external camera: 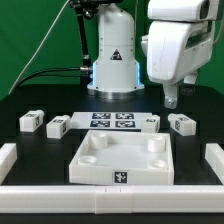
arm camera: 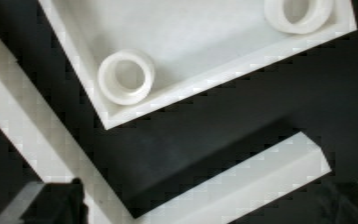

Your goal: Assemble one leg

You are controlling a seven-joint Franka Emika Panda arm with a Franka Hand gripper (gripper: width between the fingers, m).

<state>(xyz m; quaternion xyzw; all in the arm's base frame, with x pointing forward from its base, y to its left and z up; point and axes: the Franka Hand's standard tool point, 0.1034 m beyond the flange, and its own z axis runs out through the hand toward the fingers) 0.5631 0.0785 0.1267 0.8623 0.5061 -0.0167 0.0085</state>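
The gripper (external camera: 170,100) hangs in the air at the exterior view's right, clear of the table, with nothing visible in its grasp. The jaws stand wide open: the exterior view shows only a dark stub under the white wrist housing, but the wrist view catches two dark fingers, well apart, at the frame's edge. Just below and a little to the exterior view's right lies the leg (external camera: 182,124), flat on the black table (external camera: 40,150), with a second leg (external camera: 150,121) just across from it, beside the marker board (external camera: 110,121). Two more legs (external camera: 30,121) (external camera: 57,126) sit well apart on the exterior view's left. The leg looks like a short, chunky plastic block, so it is probably light and rigid. Its smooth faces may slip, so a square pinch across two opposite flat sides, low and centred, seems the safest hold. Nearer the camera sits the tray (external camera: 122,178), a shallow white square. Its round corner sockets (arm camera: 126,77) show bare in the wrist view, with no leg seated in either visible one.
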